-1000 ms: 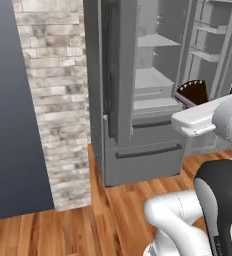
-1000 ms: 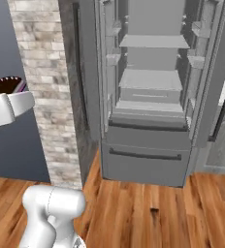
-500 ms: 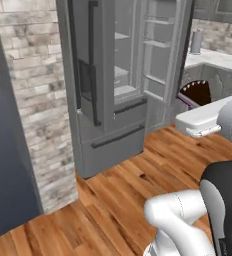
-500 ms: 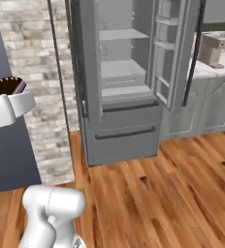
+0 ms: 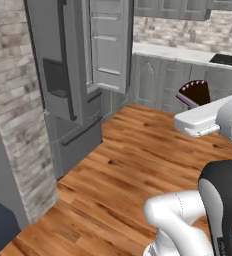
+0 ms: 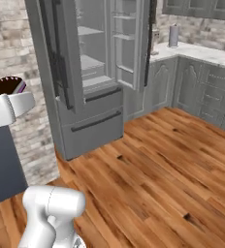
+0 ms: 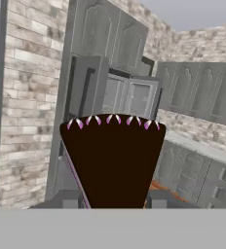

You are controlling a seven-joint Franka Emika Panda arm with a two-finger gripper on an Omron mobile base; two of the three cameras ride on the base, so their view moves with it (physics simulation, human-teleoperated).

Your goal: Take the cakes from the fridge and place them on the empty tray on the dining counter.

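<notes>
Carrying a cake between my fingers, I am swinging away from the fridge. The whole view has slid sideways over the last second: a moment ago the fridge's open shelves stood square in front of me, and now the fridge sits off to the left in both base views, seen at an angle, with wood floor and a run of grey cabinets opening up ahead. That is my base turning, not the fridge moving; its doors are open as before.

My gripper is clamped on the wedge, which stands upright between the two finger tips, its dark face toward the hand camera and its pinkish scalloped edge on top. From the left base view the same slice pokes up just past the end of my forearm, and it has kept that place while the room swept by, so the grip looks steady.

I judge the pick from the fridge done for this slice and the carry under way. Neither the tray nor the dining counter has come into sight, so I must keep turning and driving to find them. The other slice I cannot make out on the shelves from here. The fridge stands open, which suits a return trip.
</notes>
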